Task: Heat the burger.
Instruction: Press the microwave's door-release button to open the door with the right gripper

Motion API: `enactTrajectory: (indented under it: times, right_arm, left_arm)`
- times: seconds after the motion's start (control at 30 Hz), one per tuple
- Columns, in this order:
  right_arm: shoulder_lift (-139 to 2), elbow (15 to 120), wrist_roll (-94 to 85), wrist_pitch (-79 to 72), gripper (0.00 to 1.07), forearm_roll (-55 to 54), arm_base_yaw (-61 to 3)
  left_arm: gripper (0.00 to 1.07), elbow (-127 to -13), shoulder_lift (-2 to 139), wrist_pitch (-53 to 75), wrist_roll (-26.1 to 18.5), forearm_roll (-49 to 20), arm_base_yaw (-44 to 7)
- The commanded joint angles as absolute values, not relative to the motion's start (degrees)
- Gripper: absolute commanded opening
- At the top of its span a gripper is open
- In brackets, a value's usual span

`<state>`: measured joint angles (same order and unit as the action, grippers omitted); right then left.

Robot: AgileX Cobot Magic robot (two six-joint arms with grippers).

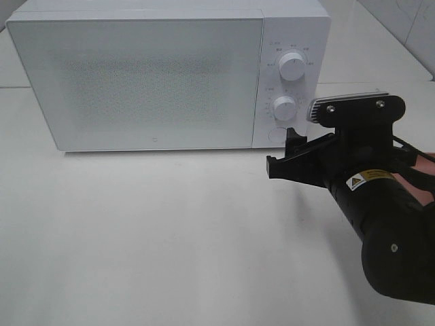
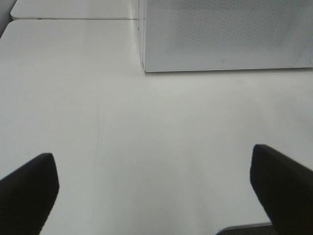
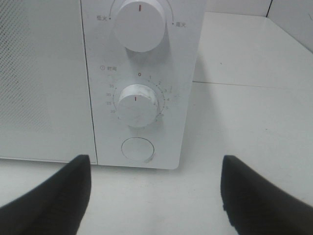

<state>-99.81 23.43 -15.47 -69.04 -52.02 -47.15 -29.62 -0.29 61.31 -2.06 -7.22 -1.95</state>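
The burger is out of view in every frame. A white microwave (image 1: 156,81) stands at the back of the table with its door shut. My right gripper (image 1: 282,153) hovers just in front of its control panel, open and holding nothing. In the right wrist view that gripper (image 3: 156,193) faces the round door button (image 3: 137,149), which sits below the timer knob (image 3: 138,105). My left gripper (image 2: 156,191) is open and empty over bare table, with the microwave's lower left corner (image 2: 146,68) ahead of it. The exterior high view does not show the left arm.
The panel has an upper knob (image 1: 291,66), a lower knob (image 1: 284,107) and a button (image 1: 277,134). The white table (image 1: 136,231) extends in front of the microwave. A table seam (image 2: 73,19) runs behind, to the microwave's left.
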Motion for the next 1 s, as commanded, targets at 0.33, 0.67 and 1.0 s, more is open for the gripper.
enactTrajectory:
  times: [0.33,0.67,1.0]
  right_arm:
    - [-99.87,24.01,29.74,-69.1,0.68,-52.02,-47.44]
    - [-99.87,24.01,58.84,-65.72,0.53,-52.02,-47.44]
    - [-99.87,24.29,69.73,-61.99,0.08,-52.31,-47.33]
  left_arm:
    - [1.0,-29.56,-0.4,61.36,-2.06,-7.62,-2.12]
    - [1.0,-29.56,-0.4,61.36,-2.06,-7.62,-2.12]
    - [1.0,-29.56,-0.4,61.36,-2.06,-7.62,-2.12]
